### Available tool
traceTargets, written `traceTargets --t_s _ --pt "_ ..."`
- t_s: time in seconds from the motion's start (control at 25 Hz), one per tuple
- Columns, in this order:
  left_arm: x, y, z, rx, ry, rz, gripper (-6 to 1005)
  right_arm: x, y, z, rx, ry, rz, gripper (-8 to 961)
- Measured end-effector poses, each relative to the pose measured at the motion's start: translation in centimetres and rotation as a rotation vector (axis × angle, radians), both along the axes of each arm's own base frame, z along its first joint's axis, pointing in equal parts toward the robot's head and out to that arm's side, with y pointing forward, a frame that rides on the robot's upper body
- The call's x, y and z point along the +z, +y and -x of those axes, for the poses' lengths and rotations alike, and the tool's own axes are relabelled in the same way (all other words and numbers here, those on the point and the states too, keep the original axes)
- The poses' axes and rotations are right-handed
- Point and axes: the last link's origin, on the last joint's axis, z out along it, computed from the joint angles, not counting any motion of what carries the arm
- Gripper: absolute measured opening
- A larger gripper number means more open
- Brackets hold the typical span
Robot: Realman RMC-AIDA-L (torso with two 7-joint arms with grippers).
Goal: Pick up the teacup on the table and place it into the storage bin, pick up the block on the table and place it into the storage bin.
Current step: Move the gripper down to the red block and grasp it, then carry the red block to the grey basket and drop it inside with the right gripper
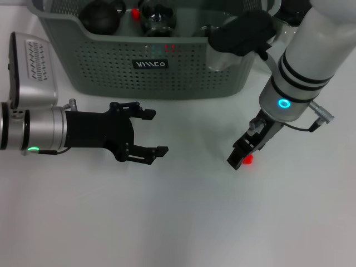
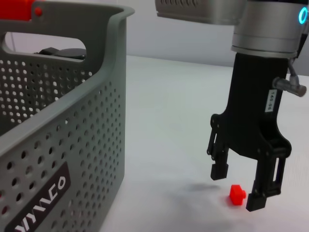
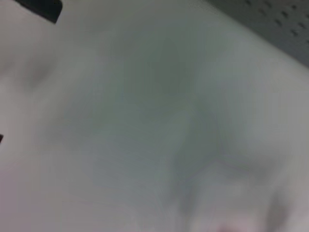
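Note:
The block (image 1: 248,159) is a small red cube on the white table, to the right of and in front of the storage bin (image 1: 183,78). My right gripper (image 1: 243,157) points down over it. The left wrist view shows that right gripper (image 2: 237,188) open, one finger on each side of the block (image 2: 237,194) and its tips just above the table. My left gripper (image 1: 156,132) lies open and empty, low over the table in front of the bin's label. I see no teacup on the table. Dark round vessels (image 1: 100,16) lie inside the bin, and I cannot tell whether one is the teacup.
The grey-green perforated bin (image 2: 72,145) spans the back of the table, its wall close beside my left gripper. A glass vessel (image 1: 157,16) and a small red item (image 1: 135,12) also sit inside it. White table stretches in front of both arms.

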Motion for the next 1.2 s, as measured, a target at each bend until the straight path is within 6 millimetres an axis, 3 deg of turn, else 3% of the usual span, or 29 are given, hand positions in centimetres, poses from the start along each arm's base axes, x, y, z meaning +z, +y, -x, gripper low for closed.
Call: traceTargets --t_s 0.2,0.4,0.64,0.8,1.0,1.08,1.12,1.16,1.2 --pt "-0.1 -0.1 0.1 0.004 0.000 0.000 888 -0.2 -0.2 -0.2 0.010 -0.014 0.006 765" --pt "-0.1 -0.1 0.1 0.006 0.000 0.001 889 -0.5 -0.3 -0.6 0.022 -0.040 0.013 530" --pt "0.0 -0.1 0.2 0.007 -0.001 -0.002 889 -0.6 -0.3 -0.4 0.038 -0.042 0.018 319" --pt "0.0 -0.1 0.2 0.007 -0.001 -0.001 889 -0.5 -0.3 0.1 0.055 -0.038 0.028 269" --pt "0.0 -0.2 0.2 0.007 -0.003 -0.001 888 1.5 -0.1 3.8 0.109 0.079 0.015 219" --pt "0.1 -0.2 0.3 0.010 -0.002 -0.004 888 3.4 0.3 6.3 0.144 0.172 -0.009 220" --pt "0.1 -0.2 0.4 0.011 0.000 -0.005 888 5.4 0.7 9.0 0.184 0.278 -0.022 221" --pt "0.1 -0.2 0.4 0.012 0.001 -0.006 888 5.4 0.7 9.0 0.184 0.278 -0.022 221" --pt "0.1 -0.2 0.5 0.013 0.001 -0.006 888 6.3 0.8 10.4 0.206 0.333 -0.024 220"
